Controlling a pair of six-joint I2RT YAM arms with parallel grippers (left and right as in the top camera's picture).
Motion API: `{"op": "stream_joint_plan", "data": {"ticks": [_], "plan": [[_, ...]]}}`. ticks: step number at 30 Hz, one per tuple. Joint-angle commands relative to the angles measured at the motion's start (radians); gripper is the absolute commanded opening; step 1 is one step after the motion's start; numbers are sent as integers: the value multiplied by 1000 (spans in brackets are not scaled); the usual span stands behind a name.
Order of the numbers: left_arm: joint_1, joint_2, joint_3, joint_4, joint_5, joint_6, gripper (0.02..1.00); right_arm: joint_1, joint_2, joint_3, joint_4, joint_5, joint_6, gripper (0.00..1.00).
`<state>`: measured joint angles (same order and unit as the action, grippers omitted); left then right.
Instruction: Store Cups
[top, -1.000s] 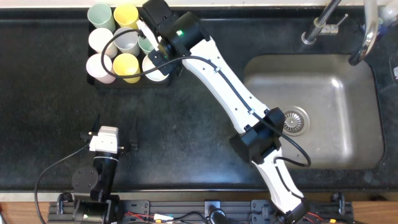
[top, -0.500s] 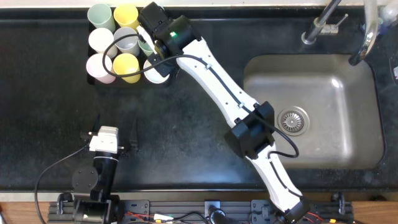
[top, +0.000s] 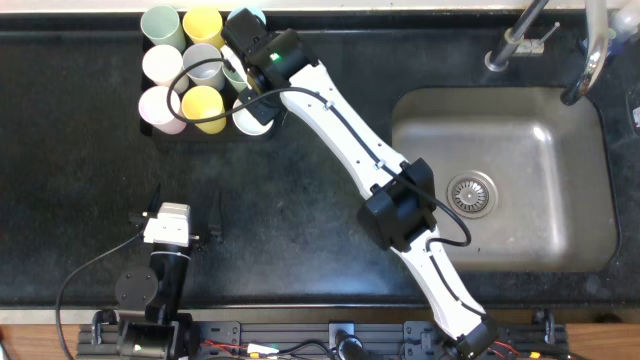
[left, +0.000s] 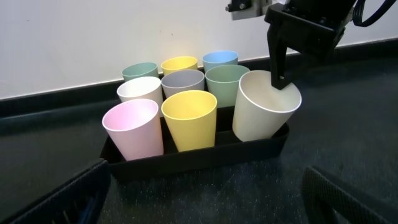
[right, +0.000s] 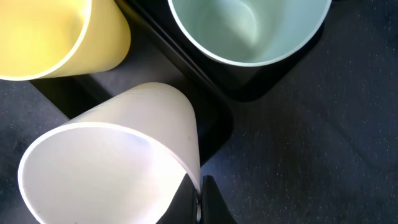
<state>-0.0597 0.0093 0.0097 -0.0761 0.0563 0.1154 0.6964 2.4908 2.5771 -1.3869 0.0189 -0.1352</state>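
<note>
Has a cream cup pinched by the rim in the right gripper, jaws closed onto the cup's wall, one finger inside and one outside. Holds it tilted, base down in the end corner of a black tray, mouth leaning outward, away from the yellow cup just beside it. Shares that row with a pink cup at the other end. Behind these, upright in the same tray: a white cup, a grey cup and a pale green cup, then three more along the back wall. Has the left gripper over the dark worktop near its own base, well apart from the tray, jaws spread wide around nothing. Farther right, set into the worktop: a steel sink
</note>
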Motion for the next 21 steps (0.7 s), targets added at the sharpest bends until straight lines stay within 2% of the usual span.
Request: {"op": "stream_joint_plan", "data": {"ticks": [1, 15, 17, 19, 21], "plan": [[-7, -7, -2, -3, 3, 18, 998, -10, 34, 25, 5, 7, -3, 42], [-7, -7, -2, -3, 3, 18, 998, -19, 34, 25, 4, -8, -2, 42], [-7, -7, -2, -3, 3, 18, 998, -20, 34, 25, 4, -8, -2, 145], [-7, -7, -2, -3, 3, 18, 998, -23, 34, 25, 4, -7, 1, 332], [-7, -7, -2, -3, 3, 18, 998, -24, 34, 25, 4, -6, 1, 472]]}}
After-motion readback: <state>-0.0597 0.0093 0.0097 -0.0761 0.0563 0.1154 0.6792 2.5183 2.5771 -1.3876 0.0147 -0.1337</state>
